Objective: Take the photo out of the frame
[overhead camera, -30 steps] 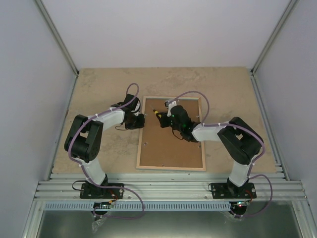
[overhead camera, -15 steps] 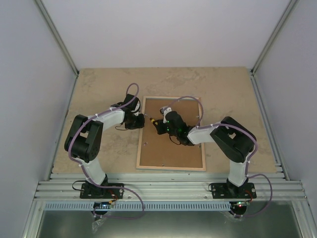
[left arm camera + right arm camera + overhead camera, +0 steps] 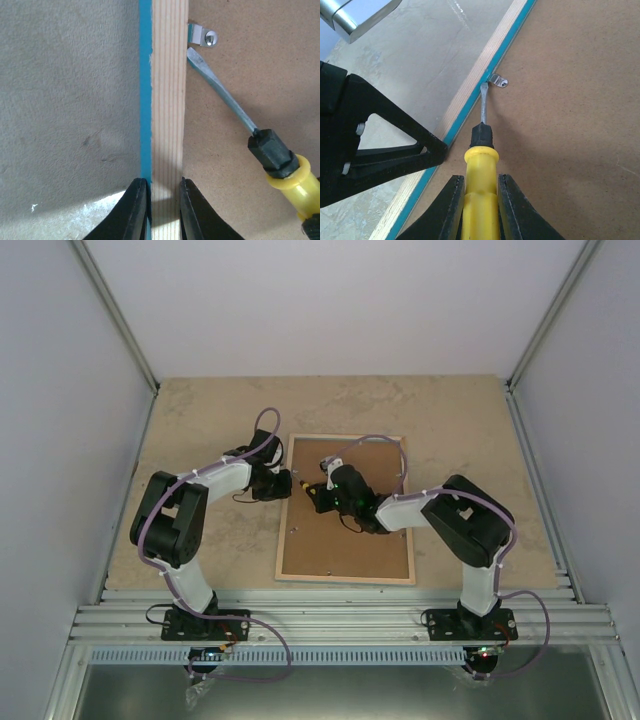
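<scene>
The frame (image 3: 340,579) lies back side up in the middle of the table (image 3: 200,420), its brown fibreboard panel (image 3: 345,540) facing the overhead camera. The left gripper (image 3: 285,483) is at the frame's 9 o'clock rail, toward the far corner. In the left wrist view its fingers (image 3: 135,210) are clamped on either side of that pale wood rail (image 3: 169,100), which runs from 6 to 12 o'clock with a turquoise edge on its outer side.

The right gripper (image 3: 481,200) is closed around the yellow handle of a screwdriver (image 3: 481,165). The blade points between 10 and 11 o'clock, and its tip is at a small metal clip (image 3: 498,80) screwed to the panel just beside the rail. In the left wrist view the clip (image 3: 204,36) sits at 1 o'clock from the left gripper (image 3: 164,200), and the screwdriver (image 3: 280,165) enters from 4 o'clock.

The photo shows in no view, since only the frame's back can be seen. Whether the blade tip lies under the clip or only against it is hard to tell. In the overhead view the right gripper (image 3: 318,490) is mostly covered by its own wrist.
</scene>
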Action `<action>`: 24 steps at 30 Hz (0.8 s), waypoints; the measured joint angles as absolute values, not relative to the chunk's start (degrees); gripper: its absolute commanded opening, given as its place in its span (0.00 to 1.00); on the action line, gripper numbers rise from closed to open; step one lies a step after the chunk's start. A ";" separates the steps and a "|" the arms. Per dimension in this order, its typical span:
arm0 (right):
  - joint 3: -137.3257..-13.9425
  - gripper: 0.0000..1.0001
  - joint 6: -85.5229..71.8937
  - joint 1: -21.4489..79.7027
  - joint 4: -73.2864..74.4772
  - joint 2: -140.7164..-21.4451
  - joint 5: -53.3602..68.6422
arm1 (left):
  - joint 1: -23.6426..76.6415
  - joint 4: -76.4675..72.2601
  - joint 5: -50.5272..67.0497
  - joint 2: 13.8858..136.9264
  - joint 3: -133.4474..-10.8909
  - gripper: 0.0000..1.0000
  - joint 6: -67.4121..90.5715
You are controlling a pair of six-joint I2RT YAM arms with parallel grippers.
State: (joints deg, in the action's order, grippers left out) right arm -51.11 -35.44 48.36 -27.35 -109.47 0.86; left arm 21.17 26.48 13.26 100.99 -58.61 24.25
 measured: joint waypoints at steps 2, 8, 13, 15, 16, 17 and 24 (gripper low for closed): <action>-51.31 0.01 -35.44 48.66 -27.20 -109.58 1.04 | 21.17 26.52 13.23 100.99 -58.61 0.00 24.25; -51.31 0.01 -35.77 49.01 -26.96 -109.58 0.38 | 21.12 26.59 13.39 100.99 -58.61 0.00 24.25; -51.33 0.01 -36.82 49.34 -26.83 -109.69 -0.49 | 21.10 26.59 13.43 100.99 -58.61 0.00 24.25; -51.35 0.01 -37.26 49.39 -26.83 -109.89 -0.69 | 21.10 26.59 13.43 100.99 -58.61 0.00 24.25; -51.35 0.01 -37.43 49.39 -26.87 -109.89 -0.84 | 21.10 26.59 13.43 100.99 -58.61 0.00 24.25; -51.35 0.00 -37.58 49.39 -26.87 -109.89 -0.95 | 21.10 26.59 13.43 100.99 -58.61 0.00 24.25; -51.35 0.01 -38.74 49.39 -27.05 -109.89 -2.15 | 21.10 26.59 13.43 100.99 -58.61 0.00 24.23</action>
State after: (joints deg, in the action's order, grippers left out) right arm -51.35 -38.74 49.39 -27.05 -109.89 -2.15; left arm 21.10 26.59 13.43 100.99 -58.61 24.23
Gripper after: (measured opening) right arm 0.160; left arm 0.167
